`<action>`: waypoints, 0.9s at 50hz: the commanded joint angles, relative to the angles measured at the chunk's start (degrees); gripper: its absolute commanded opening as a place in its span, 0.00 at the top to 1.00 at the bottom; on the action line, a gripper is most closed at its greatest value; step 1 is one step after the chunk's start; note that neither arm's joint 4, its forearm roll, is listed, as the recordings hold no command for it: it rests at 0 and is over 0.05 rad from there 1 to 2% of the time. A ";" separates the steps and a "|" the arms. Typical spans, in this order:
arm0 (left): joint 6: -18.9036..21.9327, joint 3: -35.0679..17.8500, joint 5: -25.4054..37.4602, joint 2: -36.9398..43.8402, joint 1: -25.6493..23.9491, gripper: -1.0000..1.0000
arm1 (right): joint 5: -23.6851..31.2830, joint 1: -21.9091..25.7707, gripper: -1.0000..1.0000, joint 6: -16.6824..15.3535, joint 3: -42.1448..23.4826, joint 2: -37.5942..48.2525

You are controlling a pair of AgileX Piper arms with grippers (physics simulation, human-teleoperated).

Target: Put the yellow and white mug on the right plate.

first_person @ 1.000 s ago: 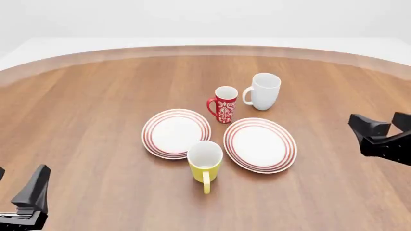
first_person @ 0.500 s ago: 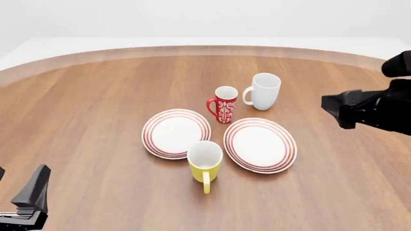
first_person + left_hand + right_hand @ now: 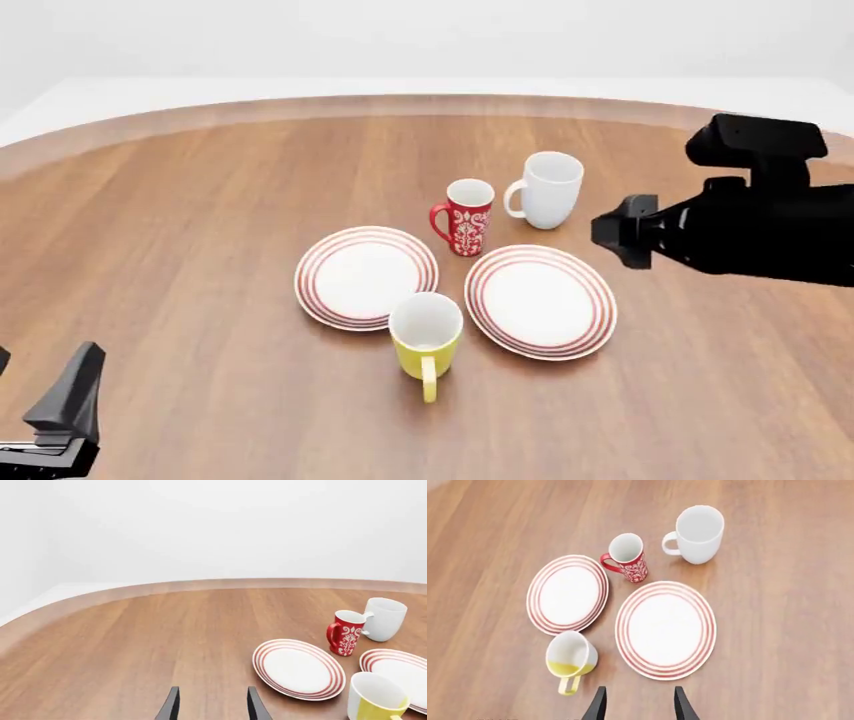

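yellow and white mug (image 3: 427, 340) empty, right plate (image 3: 541, 300) bare

Table (image 3: 200, 220) — brown wood-grain top, planks running diagonally, rounded far edge with a paler rim curving across the upper part of the front view. Backdrop (image 3: 427, 40) — plain white, featureless, filling the top of the frame. Light — even and diffuse, soft shadows only.
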 commanded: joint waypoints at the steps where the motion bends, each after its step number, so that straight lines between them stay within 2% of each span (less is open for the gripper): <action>1: 0.00 0.00 0.00 0.00 0.00 0.00 | -1.84 3.94 0.00 3.79 -0.06 4.75; 12: 0.00 0.00 0.00 0.00 0.00 0.00 | -4.04 7.35 0.00 7.24 2.22 6.58; 19: 0.00 0.00 0.00 0.00 0.00 0.00 | -2.94 9.15 0.00 8.71 -0.30 7.67; 24: 0.00 0.00 0.00 0.00 0.00 0.00 | -6.85 12.30 0.00 11.37 2.64 9.22; 33: 0.00 0.00 0.00 0.00 0.00 0.00 | -7.71 13.97 0.00 13.29 2.02 9.98; 37: 0.00 0.00 0.00 0.00 0.00 0.00 | -12.02 15.95 0.00 15.98 3.36 11.58; 45: 0.00 0.00 0.00 0.00 0.00 0.00 | -15.46 16.72 0.00 17.88 5.13 13.56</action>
